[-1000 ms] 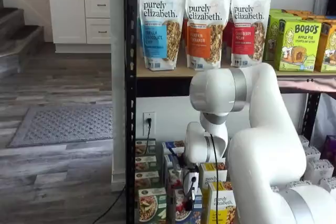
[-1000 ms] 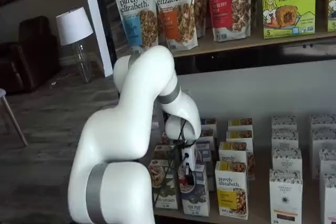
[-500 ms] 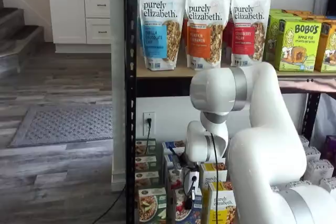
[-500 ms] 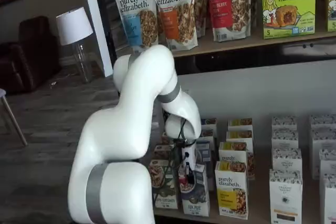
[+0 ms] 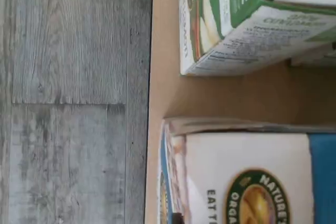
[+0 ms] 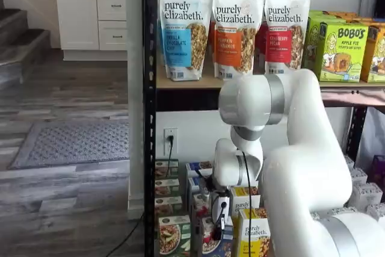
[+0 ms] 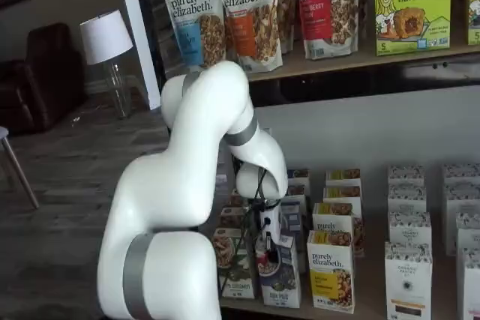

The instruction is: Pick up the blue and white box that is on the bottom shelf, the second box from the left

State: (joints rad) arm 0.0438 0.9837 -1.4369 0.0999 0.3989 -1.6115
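The blue and white box (image 7: pixel 279 284) stands at the front of its row on the bottom shelf (image 7: pixel 352 312), and it also shows low in a shelf view (image 6: pixel 209 244). My gripper (image 7: pixel 266 249) comes down on its top with the black fingers closed on it, as my gripper (image 6: pixel 215 221) shows from the front too. In the wrist view the box (image 5: pixel 247 182) fills the near part, white panel with a blue band, on the tan board (image 5: pixel 163 77). The white arm hides the boxes behind it.
A green-and-white carton (image 7: pixel 234 269) stands close on one side and a yellow-and-white carton (image 7: pixel 330 271) on the other. White cartons (image 7: pixel 409 275) line the right. Granola bags (image 6: pixel 234 28) fill the tier above. A black rack post (image 6: pixel 149 118) rises at the left.
The arm's upper joints have edged slightly upward. The gripper stays at the top of the blue and white box.
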